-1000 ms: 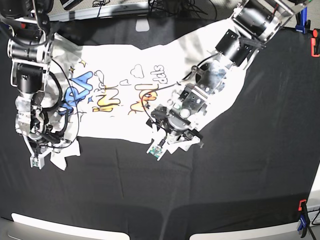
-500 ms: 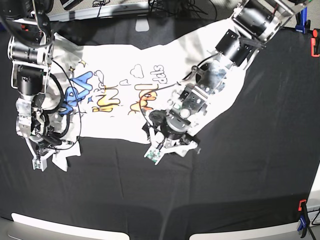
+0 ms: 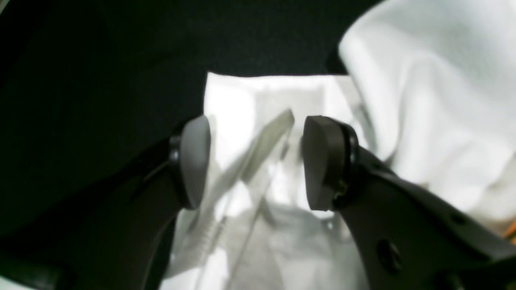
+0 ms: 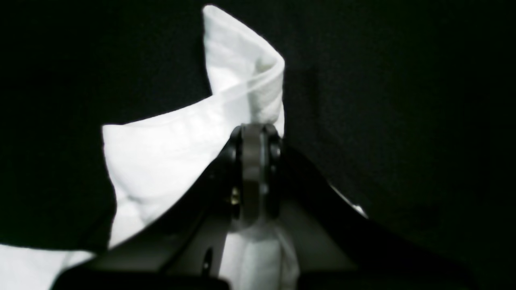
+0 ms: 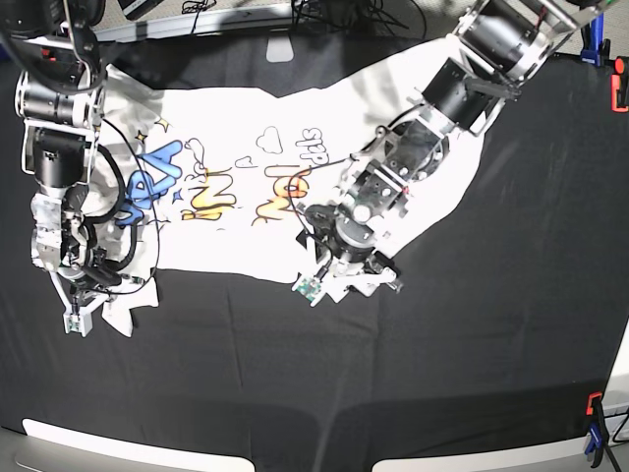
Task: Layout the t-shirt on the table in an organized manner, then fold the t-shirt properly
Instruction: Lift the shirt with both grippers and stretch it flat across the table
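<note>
The t-shirt (image 5: 246,177) lies spread on the black table (image 5: 442,374) with its blue, yellow and orange print facing up. My left gripper (image 5: 349,280) is at the shirt's lower hem, right of the print. In the left wrist view it (image 3: 258,161) is open, with folded white hem cloth (image 3: 258,104) between the two pads. My right gripper (image 5: 79,313) is at the shirt's lower left corner. In the right wrist view it (image 4: 256,139) is shut on a raised fold of the white cloth (image 4: 161,153).
Red clamps (image 5: 620,88) and a blue clamp (image 5: 590,44) sit at the table's right edge, and another clamp (image 5: 594,413) at the lower right. Cables lie beyond the far edge (image 5: 324,12). Black cloth (image 4: 403,100) surrounds the shirt.
My left gripper has shifted a little along the lower hem, first down-left and then back up-right. The right arm has hardly moved.
</note>
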You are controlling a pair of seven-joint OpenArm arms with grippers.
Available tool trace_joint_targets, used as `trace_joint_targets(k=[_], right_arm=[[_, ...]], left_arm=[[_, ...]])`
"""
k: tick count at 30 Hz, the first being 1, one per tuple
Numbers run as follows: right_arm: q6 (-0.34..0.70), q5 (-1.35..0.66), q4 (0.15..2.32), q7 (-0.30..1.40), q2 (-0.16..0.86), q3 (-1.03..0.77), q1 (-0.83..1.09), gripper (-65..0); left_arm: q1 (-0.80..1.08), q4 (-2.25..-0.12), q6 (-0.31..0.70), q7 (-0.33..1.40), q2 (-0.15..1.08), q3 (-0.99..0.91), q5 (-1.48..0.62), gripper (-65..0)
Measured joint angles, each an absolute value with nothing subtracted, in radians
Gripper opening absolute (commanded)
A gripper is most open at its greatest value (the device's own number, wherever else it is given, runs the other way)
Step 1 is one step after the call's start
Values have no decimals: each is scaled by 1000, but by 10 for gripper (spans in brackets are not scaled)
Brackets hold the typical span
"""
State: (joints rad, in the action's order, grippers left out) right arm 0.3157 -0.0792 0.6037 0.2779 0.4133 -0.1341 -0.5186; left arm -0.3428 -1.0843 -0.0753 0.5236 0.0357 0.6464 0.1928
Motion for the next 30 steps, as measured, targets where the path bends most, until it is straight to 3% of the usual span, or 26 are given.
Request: trace_joint_targets(k=[4,11,21,25,30], right_arm=[[315,-79,604,278,413,-134,-519,-650],[315,-79,604,278,413,-134,-519,-650],[315,-79,604,249,413,-134,-519,-650],[314,-106,604,240,413,-134,-519,-650],[313,-105,604,261,413,-134,-543,-650]], left_arm=[[-345,-1070,-75,523,23,645,289,-312],[-345,-1067,-75,566,19,645,390,-415],[-350,-1066,-107,583,22,645,466,-639],[-385,-1066,-173,583,34,645,514,-650],[-436,-1066,-175,583,68,646,514,-650]])
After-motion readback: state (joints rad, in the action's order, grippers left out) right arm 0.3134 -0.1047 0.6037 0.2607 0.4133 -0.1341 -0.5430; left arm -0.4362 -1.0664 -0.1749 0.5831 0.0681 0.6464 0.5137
